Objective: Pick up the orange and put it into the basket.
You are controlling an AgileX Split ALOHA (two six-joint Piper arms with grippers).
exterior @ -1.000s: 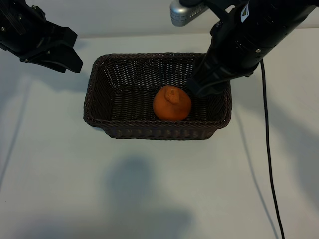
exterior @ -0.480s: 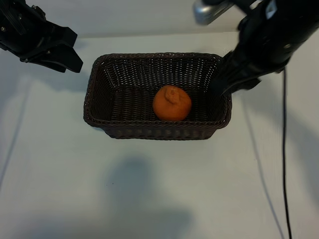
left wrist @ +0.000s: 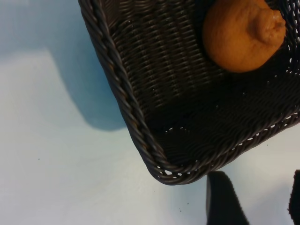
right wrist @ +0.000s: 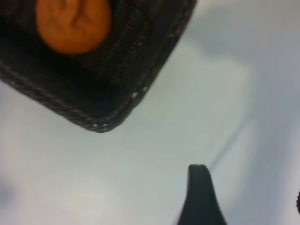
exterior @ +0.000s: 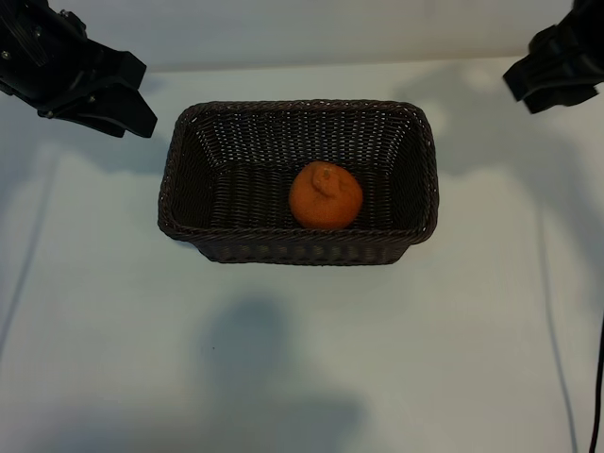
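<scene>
The orange (exterior: pixel 326 195) lies on the floor of the dark brown wicker basket (exterior: pixel 302 106), a little right of its middle, stem end up. Nothing touches it. My left gripper (exterior: pixel 140 94) hangs beyond the basket's far left corner, open and empty. My right gripper (exterior: pixel 528 90) is at the far right, well clear of the basket, its fingers apart with nothing between them. The left wrist view has the orange (left wrist: pixel 241 35) and a basket corner (left wrist: pixel 126 108) beyond the open left gripper (left wrist: pixel 258 192). The right wrist view has the orange (right wrist: pixel 72 23), the basket (right wrist: pixel 126 101) and the open right gripper (right wrist: pixel 248 190).
The basket stands on a white table (exterior: pixel 283 359). A black cable (exterior: pixel 597 377) hangs down at the right edge. Soft shadows fall on the near part of the table.
My right arm has pulled out of the basket and swung up and away to the far right. The orange stays where it lay. The left arm has not moved.
</scene>
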